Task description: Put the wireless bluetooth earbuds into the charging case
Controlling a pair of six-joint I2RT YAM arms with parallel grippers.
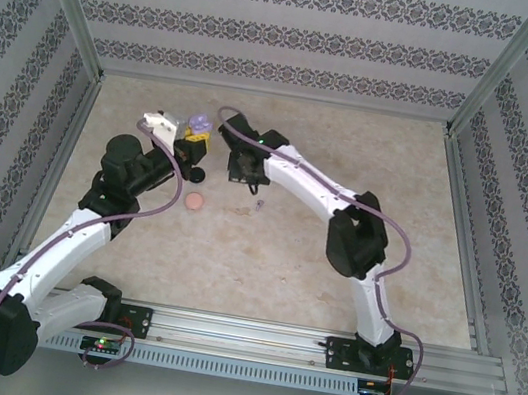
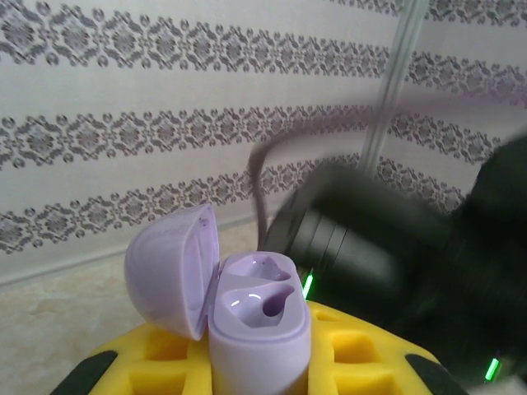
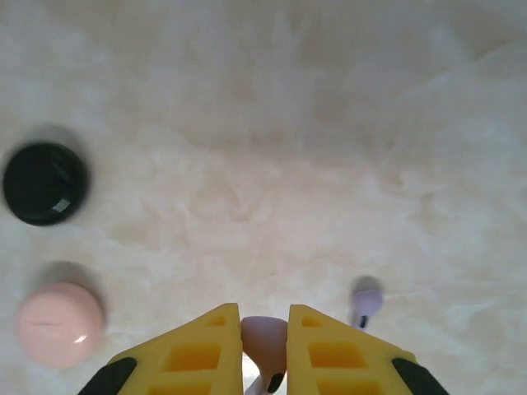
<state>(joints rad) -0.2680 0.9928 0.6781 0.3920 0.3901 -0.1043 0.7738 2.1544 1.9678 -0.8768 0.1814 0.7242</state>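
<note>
Two sockets (image 2: 251, 306) stand empty in the open charging case (image 2: 262, 346) pinched in your left gripper (image 2: 259, 370). Your right gripper (image 3: 263, 322) pinches one purple earbud (image 3: 263, 341), and a second earbud (image 3: 366, 298) lies on the table (image 3: 288, 123) nearby. Lower the stem straight into a socket, clear of the raised lid (image 2: 169, 276); the bare table gives you room.

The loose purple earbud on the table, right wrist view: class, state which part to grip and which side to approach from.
Probably the rounded head of the loose purple earbud, from straight above, pinching across it: it lies flat on the table, and the head is bulkier than its thin stem.
</note>
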